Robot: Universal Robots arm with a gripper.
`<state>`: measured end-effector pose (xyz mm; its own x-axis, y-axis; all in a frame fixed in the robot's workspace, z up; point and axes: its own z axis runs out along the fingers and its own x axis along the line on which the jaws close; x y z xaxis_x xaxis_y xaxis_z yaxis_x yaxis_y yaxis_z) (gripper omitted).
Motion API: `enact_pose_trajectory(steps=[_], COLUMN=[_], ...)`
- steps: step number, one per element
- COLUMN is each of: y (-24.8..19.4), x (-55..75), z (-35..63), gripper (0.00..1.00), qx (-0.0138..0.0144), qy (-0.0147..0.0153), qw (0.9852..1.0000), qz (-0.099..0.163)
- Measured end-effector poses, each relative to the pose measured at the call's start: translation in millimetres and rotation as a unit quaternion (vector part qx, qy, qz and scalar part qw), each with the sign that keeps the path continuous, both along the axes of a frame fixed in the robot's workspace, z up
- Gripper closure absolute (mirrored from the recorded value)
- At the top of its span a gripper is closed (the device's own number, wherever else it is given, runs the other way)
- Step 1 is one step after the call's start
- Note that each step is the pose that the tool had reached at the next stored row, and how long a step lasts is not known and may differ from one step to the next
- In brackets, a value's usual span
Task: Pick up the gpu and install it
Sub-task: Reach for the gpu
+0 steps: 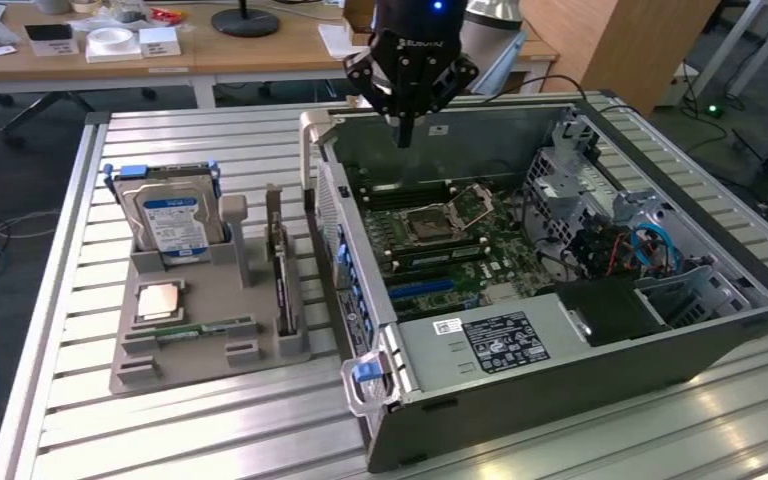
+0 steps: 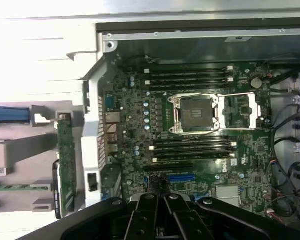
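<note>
1. The claw [image 1: 404,133] hung with its tips pointing down, its fingers pressed together and pinching nothing.
2. Directly beneath the claw lay the open computer case [image 1: 564,372], resting on its side with its panel off; the claw hovered above the case's far end, clear of everything inside.
3. Below the claw and a little nearer the camera sat the green motherboard [image 1: 471,262], with the open processor socket [image 1: 440,216] close under the claw's tips and dark memory slots [image 2: 190,75] on either side of that socket.
4. The gpu [image 1: 279,272] was well apart from the claw, lower and off to the exterior view's left, outside the case. It stood on its long edge in a slot of the grey holder [image 1: 184,362], just beside the case's outer wall, untouched.
5. Farther from the claw in the same direction, the holder also carried a silver hard drive [image 1: 171,222] with a blue-and-white label, standing upright at the holder's far end.
6. A flat processor chip [image 1: 160,300] and a narrow green memory stick [image 1: 207,327] lay in the holder's nearer part, beyond the gpu as seen from the claw.
7. Holder and case both rested on a slatted metal table [image 1: 171,440].
8. Behind the claw, past the table's edge, stood a wooden desk [image 1: 224,50] with small items on it.
</note>
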<state>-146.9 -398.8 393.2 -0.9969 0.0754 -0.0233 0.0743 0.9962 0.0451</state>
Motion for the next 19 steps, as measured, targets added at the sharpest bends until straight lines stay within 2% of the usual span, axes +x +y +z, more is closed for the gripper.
enact_pose_trajectory(steps=[6, 19], y=[0.0, 0.0], x=[-26.1, -73.7], z=[-0.1, -0.3], gripper=[0.89, 0.89], qx=[0.0, 0.0], qy=[0.0, 0.0], qw=[1.0, 1.0], qz=[0.0, 0.0])
